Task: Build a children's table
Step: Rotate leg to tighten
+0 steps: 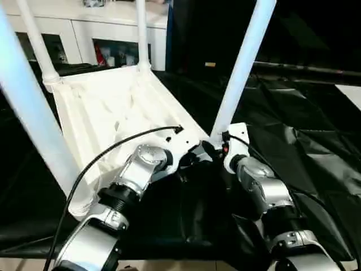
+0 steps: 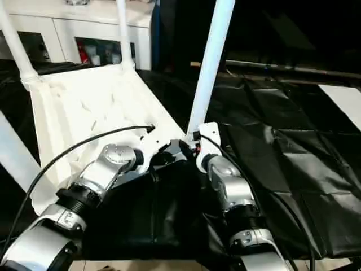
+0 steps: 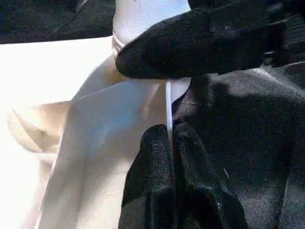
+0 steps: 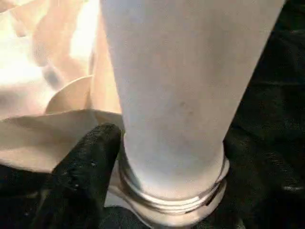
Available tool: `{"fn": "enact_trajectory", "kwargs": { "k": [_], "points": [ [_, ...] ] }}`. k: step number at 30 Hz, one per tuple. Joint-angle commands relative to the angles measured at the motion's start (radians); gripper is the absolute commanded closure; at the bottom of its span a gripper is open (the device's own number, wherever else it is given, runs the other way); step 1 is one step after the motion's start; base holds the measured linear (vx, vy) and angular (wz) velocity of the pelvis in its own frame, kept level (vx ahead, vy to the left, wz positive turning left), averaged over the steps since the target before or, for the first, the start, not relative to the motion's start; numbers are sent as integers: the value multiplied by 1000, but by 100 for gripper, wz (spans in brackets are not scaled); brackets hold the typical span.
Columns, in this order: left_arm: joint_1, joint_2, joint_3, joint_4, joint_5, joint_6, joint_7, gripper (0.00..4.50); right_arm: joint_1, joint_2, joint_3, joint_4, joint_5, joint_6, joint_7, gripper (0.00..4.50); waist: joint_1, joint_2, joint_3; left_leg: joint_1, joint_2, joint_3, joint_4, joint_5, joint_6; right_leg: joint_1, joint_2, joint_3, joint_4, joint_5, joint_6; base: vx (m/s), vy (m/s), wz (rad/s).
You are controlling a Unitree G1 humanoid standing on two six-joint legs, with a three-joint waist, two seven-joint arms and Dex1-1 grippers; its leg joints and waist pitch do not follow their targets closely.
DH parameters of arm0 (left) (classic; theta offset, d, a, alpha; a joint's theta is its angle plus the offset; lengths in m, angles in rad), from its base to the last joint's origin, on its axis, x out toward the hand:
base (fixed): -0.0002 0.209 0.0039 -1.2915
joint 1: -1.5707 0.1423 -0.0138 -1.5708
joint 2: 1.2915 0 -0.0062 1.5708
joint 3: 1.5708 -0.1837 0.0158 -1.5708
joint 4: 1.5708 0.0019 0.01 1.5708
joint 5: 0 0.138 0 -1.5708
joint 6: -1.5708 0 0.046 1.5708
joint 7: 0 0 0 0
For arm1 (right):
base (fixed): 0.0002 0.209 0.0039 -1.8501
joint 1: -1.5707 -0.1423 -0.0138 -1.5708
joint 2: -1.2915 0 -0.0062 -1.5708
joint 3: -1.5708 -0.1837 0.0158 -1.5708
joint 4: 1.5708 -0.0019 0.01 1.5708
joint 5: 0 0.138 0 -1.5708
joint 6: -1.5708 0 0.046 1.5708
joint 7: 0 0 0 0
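Silver forearms reach to the upturned tabletop (image 1: 107,107) (legs skyward) on a black cloth (image 1: 293,147). Left wrist view: left gripper (image 3: 172,136) pinched shut against its rim. Right wrist view: right gripper (image 4: 157,157) straddles the near leg (image 4: 176,86); grip unclear.

- The tabletop (image 1: 107,107) is seen in white, with a ribbed pattern across its upturned underside.
- The four tube legs (image 1: 242,68) are seen in plain white.
- A silvery threaded ring (image 4: 171,202) is shown at the foot of the near leg.
- The bench (image 1: 293,147) is covered in glossy, creased black sheeting.
- Black fingers are seen on the left claw (image 3: 172,143) and the right claw (image 4: 157,157).
- The forearms (image 1: 138,172) are finished in silver, with black cables (image 1: 113,149).
- The cabinet (image 1: 84,28) behind is white.
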Motion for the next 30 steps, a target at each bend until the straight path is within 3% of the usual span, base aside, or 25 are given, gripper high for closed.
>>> {"fn": "enact_trajectory", "kwargs": {
  "k": [1,4,6,10,12,15,20,21,30],
  "points": [
    [16,-24,-45,-8,-38,-54,-85,450,7,15,82,-35,15,-1,100,73,1,0,-45,15,40,-26,-71,-350,-19,14,-57,36,-100,-339,-135,0,0,0],
    [31,18,-43,-27,-46,-68,-139,450,34,-50,114,-87,15,-7,215,40,5,0,-45,15,42,-25,-71,-339,-12,17,-56,35,-98,-316,-140,0,0,0],
    [52,81,-39,-61,-78,-106,-254,450,85,-148,149,-193,46,4,391,40,8,1,-45,14,43,-25,-71,-337,-3,20,-56,35,-96,-298,-145,0,0,0],
    [70,124,-41,-97,-108,-124,-347,450,111,-198,157,-254,73,28,483,40,13,2,-46,16,46,-23,-71,-318,6,20,-57,36,-90,-262,-165,0,0,0],
    [88,186,-48,-148,-139,-121,-459,450,133,-258,172,-304,81,21,563,40,12,3,-44,15,48,-23,-72,-319,3,18,-55,36,-86,-247,-178,0,0,0],
    [95,219,-52,-163,-144,-118,-505,450,141,-279,173,-318,87,19,593,40,16,6,-45,18,49,-21,-71,-311,4,16,-55,38,-82,-219,-190,0,0,0],
    [104,250,-43,-177,-155,-120,-547,450,153,-302,177,-346,106,32,646,40,21,1,-45,15,48,-19,-71,-299,-5,19,-54,37,-76,-181,-202,0,0,0],
    [107,252,-42,-180,-155,-121,-551,450,153,-303,179,-348,104,34,651,64,21,1,-45,16,47,-19,-70,-298,-4,19,-55,38,-76,-183,-202,0,0,0],
    [117,258,-42,-197,-166,-115,-552,450,150,-298,194,-344,100,38,666,122,23,-4,-45,17,47,-17,-67,-269,2,21,-56,38,-73,-175,-203,0,0,0]
  ]
}}
